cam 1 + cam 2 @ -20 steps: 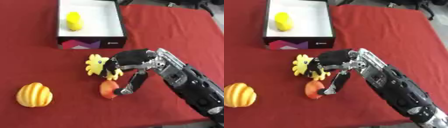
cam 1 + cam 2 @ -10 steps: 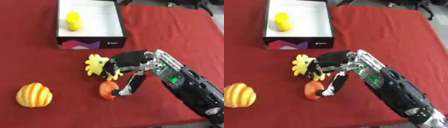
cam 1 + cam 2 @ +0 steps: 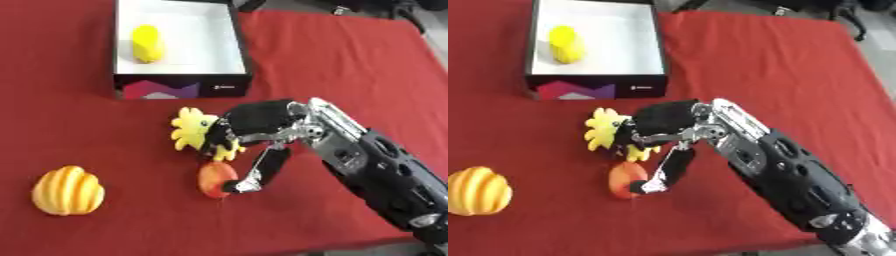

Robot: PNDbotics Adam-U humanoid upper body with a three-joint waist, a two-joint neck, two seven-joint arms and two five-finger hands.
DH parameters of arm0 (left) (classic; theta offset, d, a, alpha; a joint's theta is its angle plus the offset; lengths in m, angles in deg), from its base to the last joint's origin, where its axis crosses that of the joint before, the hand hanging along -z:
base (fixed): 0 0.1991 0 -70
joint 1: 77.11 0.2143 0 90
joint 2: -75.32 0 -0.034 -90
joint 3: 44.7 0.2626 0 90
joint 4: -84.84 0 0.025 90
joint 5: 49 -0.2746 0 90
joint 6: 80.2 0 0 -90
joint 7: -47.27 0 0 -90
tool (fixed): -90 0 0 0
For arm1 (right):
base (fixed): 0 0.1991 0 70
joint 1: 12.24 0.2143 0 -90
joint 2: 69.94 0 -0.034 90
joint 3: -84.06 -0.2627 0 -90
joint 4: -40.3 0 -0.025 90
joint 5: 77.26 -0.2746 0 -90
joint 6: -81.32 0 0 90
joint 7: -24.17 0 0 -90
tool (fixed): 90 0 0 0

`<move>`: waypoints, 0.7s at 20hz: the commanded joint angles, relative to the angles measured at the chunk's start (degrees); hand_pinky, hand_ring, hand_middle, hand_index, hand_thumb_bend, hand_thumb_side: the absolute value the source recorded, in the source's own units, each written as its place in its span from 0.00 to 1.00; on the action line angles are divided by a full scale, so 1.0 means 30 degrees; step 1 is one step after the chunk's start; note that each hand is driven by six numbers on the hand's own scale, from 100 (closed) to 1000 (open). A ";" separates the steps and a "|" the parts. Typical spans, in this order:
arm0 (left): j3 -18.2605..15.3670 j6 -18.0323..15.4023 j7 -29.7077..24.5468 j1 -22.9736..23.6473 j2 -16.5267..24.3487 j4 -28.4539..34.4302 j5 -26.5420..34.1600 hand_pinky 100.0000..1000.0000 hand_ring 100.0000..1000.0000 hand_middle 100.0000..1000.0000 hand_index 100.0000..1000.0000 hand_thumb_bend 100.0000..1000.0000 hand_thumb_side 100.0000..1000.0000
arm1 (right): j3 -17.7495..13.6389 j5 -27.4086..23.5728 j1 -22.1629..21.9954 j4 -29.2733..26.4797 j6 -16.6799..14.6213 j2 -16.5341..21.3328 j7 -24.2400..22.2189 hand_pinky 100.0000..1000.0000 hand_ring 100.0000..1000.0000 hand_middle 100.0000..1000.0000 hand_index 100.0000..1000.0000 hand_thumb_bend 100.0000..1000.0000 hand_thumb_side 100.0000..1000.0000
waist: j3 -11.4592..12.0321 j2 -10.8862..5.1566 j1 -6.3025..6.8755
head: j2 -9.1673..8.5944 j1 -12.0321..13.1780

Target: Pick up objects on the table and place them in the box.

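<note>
The right hand [image 3: 254, 127] curls its fingers round the yellow spiky toy [image 3: 194, 132], thumb resting by the red-orange fruit [image 3: 215, 179], while the box [image 3: 184, 89] lies just beyond, up-left.

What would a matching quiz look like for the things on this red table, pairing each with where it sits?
Things:
1. small yellow ribbed object
2. yellow spiky soft toy
3. orange-red round fruit
4. yellow-orange ribbed pumpkin-shaped object

Places:
A. near the left edge of the cloth, alone
B. inside the white box
C. at the right robot hand, fingers around it
D. under the thumb tip

Pairs: 1-B, 2-C, 3-D, 4-A
</note>
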 commanded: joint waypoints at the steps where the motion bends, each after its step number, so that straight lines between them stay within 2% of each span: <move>1: -0.0098 -0.0122 -0.0016 -0.0137 0.0698 0.0326 0.0105 0.83 0.84 0.73 0.78 0.00 0.58 | 0.0187 0.0661 -0.0149 0.0689 -0.4744 0.0671 -0.4552 0.59 0.52 0.54 0.79 0.26 0.59 | 0.0013 -0.0605 0.0324 | -0.0009 0.0026; 4: -0.0097 -0.0234 -0.0023 -0.0132 0.0751 0.0326 0.0167 0.83 0.84 0.73 0.78 0.00 0.58 | 0.0316 0.1040 -0.0215 0.1086 -0.5159 0.0680 -0.4553 0.59 0.53 0.55 0.80 0.25 0.61 | 0.0021 -0.0625 0.0354 | -0.0009 0.0030; 7: -0.0116 -0.0334 -0.0012 -0.0070 0.0836 0.0326 0.0181 0.83 0.84 0.73 0.78 0.00 0.58 | 0.0381 0.1261 -0.0536 0.1409 -0.5440 0.0677 -0.4553 0.58 0.54 0.56 0.80 0.25 0.58 | 0.0024 -0.0639 0.0373 | -0.0009 -0.0009; 10: -0.0118 -0.0406 -0.0033 0.0015 0.0908 0.0326 0.0114 0.83 0.84 0.73 0.78 0.00 0.58 | 0.0317 0.1488 -0.0952 0.1603 -0.5194 0.0352 -0.4553 0.58 0.53 0.56 0.79 0.27 0.54 | 0.0011 -0.0607 0.0362 | -0.0009 -0.0049; 14: -0.0164 -0.0525 -0.0005 0.0113 0.0983 0.0326 0.0011 0.83 0.84 0.74 0.78 0.00 0.57 | 0.0115 0.1838 -0.1454 0.1809 -0.4608 -0.0206 -0.4553 0.57 0.52 0.55 0.78 0.34 0.59 | -0.0050 -0.0558 0.0357 | -0.0009 0.0004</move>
